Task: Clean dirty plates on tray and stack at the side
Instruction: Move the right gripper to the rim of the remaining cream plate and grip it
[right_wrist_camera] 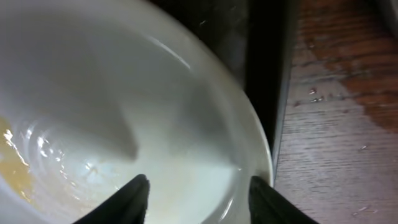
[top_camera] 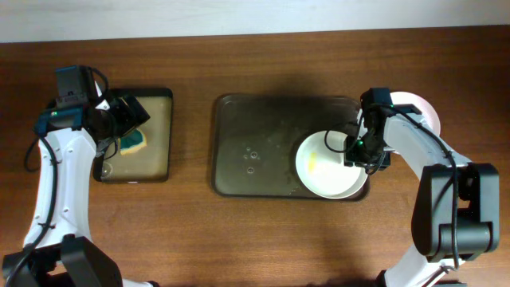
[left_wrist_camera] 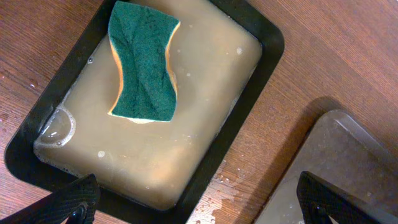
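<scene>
Yellow-smeared white plate (top_camera: 319, 169) lies at right end of dark tray (top_camera: 255, 127).

Small black tray (left_wrist_camera: 264, 74) – holds murky tan liquid. Sponge (left_wrist_camera: 143, 62) lying in it (green face up). Brown wooden worktop (top_camera: 263, 239) – wet patches.

Dark wood table (top_camera: 263, 239); pale wall strip (top_camera: 239, 14) behind.

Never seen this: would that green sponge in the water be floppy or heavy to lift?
Probably soft and bendy: the sponge looks pinched and wavy. Likely soaked and heavier than it looks, lying in the black tray of murky water.
</scene>
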Robot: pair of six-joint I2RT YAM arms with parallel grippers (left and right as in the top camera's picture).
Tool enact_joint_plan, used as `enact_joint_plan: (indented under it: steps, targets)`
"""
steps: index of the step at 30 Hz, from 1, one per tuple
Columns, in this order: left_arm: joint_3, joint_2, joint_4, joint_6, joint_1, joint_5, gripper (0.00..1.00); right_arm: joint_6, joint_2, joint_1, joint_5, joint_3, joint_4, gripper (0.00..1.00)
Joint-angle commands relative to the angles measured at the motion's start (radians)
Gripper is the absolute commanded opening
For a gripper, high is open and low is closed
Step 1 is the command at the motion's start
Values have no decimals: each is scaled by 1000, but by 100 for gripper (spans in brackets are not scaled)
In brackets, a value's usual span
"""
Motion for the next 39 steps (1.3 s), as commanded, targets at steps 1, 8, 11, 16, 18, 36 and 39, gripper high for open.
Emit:
enact_joint_plan:
  steps: [1, 8, 11, 16, 18, 36, 39]
  targets:
    - [0, 2, 2, 13, 0, 10, 99, 7, -6, 1, -2, 67, -44, 52]
    - [0, 2, 2, 13, 0, 10, 99, 8, -2, 0, 118, 115, -93, 59]
    - [0, 2, 2, 13, 0, 10, 99, 16, -2, 0, 117, 72, -75, 53]
    - [0, 2, 2, 13, 0, 10, 99, 20, -2, 1, 87, 23, -51, 35]
    - [0, 2, 0, 13, 0, 10, 99, 19, -2, 1, 88, 6, -37, 36]
    - [0, 2, -6, 13, 0, 11, 99, 34, -2, 1, -145, -19, 24, 28]
    - [0, 2, -6, 13, 0, 11, 99, 35, -2, 1, -93, -13, 22, 28]
